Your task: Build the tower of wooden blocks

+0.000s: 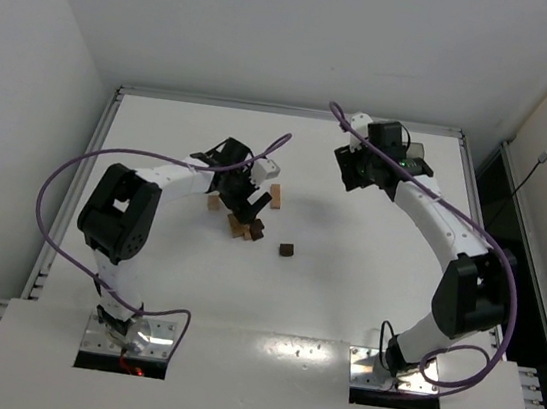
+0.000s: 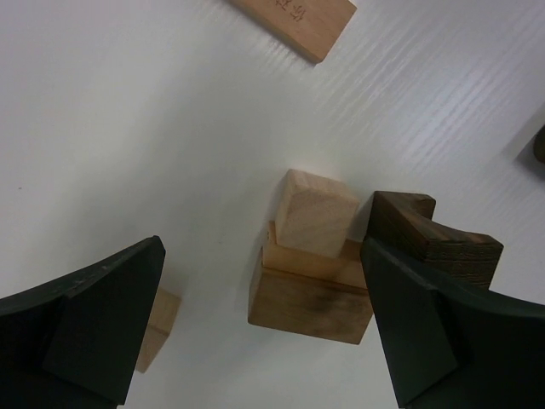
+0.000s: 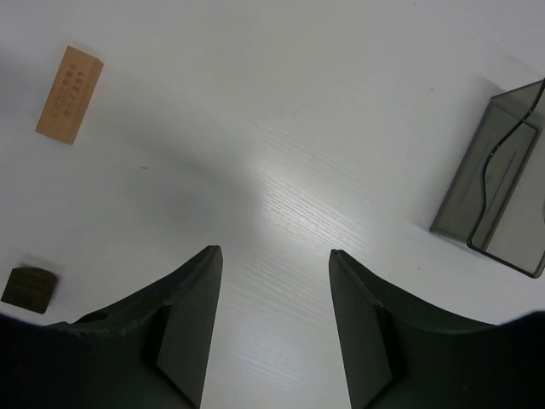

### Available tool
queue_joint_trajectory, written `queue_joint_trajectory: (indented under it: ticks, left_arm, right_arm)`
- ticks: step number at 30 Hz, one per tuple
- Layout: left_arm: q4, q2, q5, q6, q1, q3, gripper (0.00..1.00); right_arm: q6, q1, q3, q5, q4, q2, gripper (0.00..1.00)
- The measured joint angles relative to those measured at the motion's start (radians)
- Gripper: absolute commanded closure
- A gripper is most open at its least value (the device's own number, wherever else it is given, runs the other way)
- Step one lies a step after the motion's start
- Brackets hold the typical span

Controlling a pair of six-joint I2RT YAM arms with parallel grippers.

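Your left gripper [image 2: 261, 247] stood spread wide over the tower [image 2: 311, 273] — tan blocks stacked between its fingers [image 2: 94, 324], a dark block [image 2: 430, 234] just beside. Your right gripper [image 3: 274, 253] hung partly spread, gripping nothing, near the tray [image 3: 502, 187] — well apart from the tower.

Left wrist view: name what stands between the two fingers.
The wood block tower, stacked light tan blocks, with a dark notched block beside it; the left wrist view shows this.
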Motion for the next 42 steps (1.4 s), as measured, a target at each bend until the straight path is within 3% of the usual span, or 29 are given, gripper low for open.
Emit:
queue_joint_trajectory:
  ticks: [10,18,26,31,35,42]
  left_arm:
    - [-0.084,0.003,0.14,0.079,-0.033,-0.027,0.0]
    - [-0.164,-0.091,0.247,0.112,-0.158,-0.161,0.0]
    - [-0.198,-0.219,0.286,0.107,-0.211,-0.248,0.0]
    - [-0.166,-0.305,0.249,0.062,-0.211,-0.262,0.0]
    - [-0.076,-0.409,0.181,-0.042,-0.139,-0.332,0.0]
    - [0.023,-0.582,-0.047,-0.226,0.021,-0.385,0.0]
  right_arm:
    - [0.0,-0.011,0.0,-0.007,-0.01,0.0,0.5]
    - [0.0,-0.013,0.0,-0.009,-0.023,0.0,0.5]
    - [0.0,-0.013,0.0,-0.026,-0.024,0.0,0.5]
    - [-0.012,-0.013,0.0,-0.096,-0.037,0.0,0.65]
    - [-0.042,0.018,-0.023,-0.216,-0.057,-0.033,0.72]
    - [-0.161,0.292,-0.131,-0.409,-0.098,-0.175,0.77]
